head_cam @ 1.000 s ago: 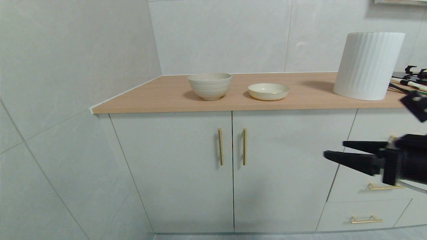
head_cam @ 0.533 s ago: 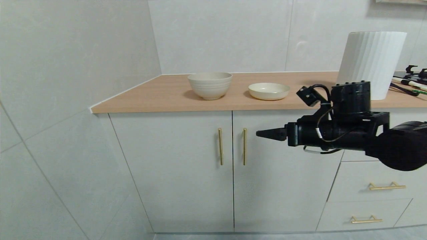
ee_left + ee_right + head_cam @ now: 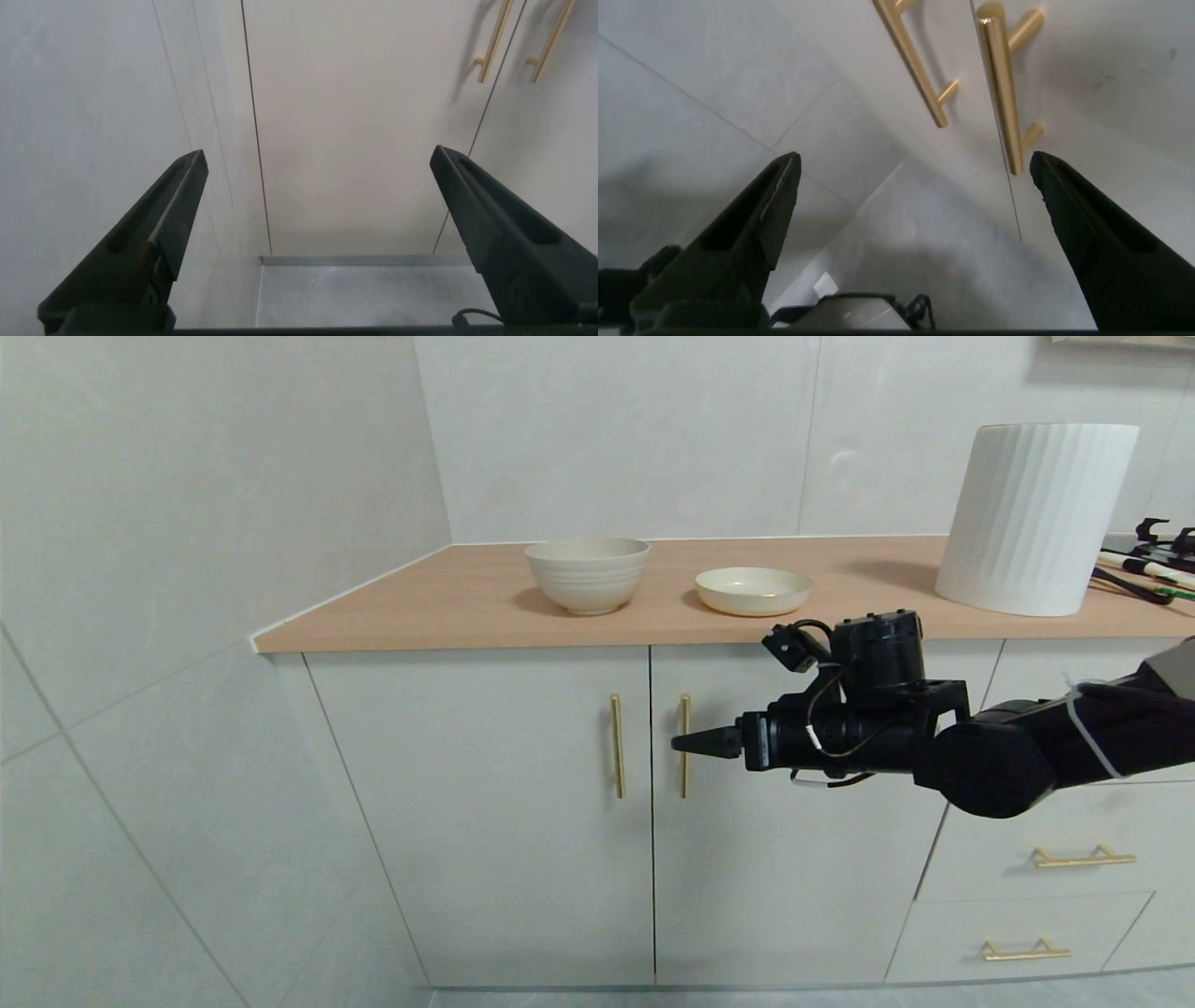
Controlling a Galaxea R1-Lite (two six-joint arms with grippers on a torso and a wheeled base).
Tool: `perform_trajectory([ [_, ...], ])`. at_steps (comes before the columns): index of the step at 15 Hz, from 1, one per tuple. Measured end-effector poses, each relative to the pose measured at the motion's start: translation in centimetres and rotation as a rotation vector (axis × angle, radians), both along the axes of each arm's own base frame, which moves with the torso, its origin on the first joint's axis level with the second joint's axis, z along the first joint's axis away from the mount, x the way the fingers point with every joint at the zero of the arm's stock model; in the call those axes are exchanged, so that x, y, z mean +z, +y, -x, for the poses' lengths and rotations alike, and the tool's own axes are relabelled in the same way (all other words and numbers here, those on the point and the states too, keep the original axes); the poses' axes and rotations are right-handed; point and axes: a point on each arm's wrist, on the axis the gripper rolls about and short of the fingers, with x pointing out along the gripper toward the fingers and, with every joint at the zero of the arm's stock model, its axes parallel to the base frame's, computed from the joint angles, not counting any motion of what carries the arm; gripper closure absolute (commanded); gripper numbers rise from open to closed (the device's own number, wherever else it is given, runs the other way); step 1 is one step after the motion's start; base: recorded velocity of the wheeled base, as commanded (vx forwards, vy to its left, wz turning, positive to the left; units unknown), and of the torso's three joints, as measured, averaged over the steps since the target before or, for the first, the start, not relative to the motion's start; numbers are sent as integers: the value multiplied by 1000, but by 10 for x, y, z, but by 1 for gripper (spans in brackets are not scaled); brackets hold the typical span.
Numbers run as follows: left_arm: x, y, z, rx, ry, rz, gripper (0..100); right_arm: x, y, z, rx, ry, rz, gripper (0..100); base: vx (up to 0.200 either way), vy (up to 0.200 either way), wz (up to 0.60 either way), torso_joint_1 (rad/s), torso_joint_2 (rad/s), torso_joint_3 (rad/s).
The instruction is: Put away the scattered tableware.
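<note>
Here's the right hand (image 3: 689,744), out in front of the cabinet and held level at the height of the two gold door handles, its tip right at the right door's handle (image 3: 684,747). Whether it touches, I cannot tell. From the right wrist view the hand (image 3: 912,168) is wide open, fingers (image 3: 766,210) spread far apart, with both gold handles ahead of the gap between them. Up on the wooden table (image 3: 448,607) the tableware sits untouched: a ribbed beige bowl (image 3: 588,576) towards the left, upright, and just beside it on the right a shallow cream dish (image 3: 752,591), the two near each other but apart. Both stand directly above the double doors, the bowl over the left door (image 3: 495,812) and the dish over the right door (image 3: 803,859). Both doors are closed. Further right on the table stands a tall white ribbed container (image 3: 1032,518), well apart from the dish, with some pens (image 3: 1144,569) past it at the edge. Below that, drawers with gold pulls (image 3: 1083,857). The left hand (image 3: 318,157) is low down, open as well, fingers (image 3: 163,219) wide, facing the cabinet front near the floor (image 3: 355,299).
</note>
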Motion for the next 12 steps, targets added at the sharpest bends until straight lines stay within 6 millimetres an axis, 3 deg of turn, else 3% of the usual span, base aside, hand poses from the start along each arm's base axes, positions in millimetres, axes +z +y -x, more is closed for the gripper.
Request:
perform_trajectory([
  [5, 0, 0, 0, 0, 0, 0, 0, -15, 18, -15, -20, -26, -102, 0, 0, 0, 0, 0, 0, 0],
  [12, 0, 0, 0, 0, 0, 0, 0, -38, 28, -28, -56, -3, -85, 0, 0, 0, 0, 0, 0, 0],
])
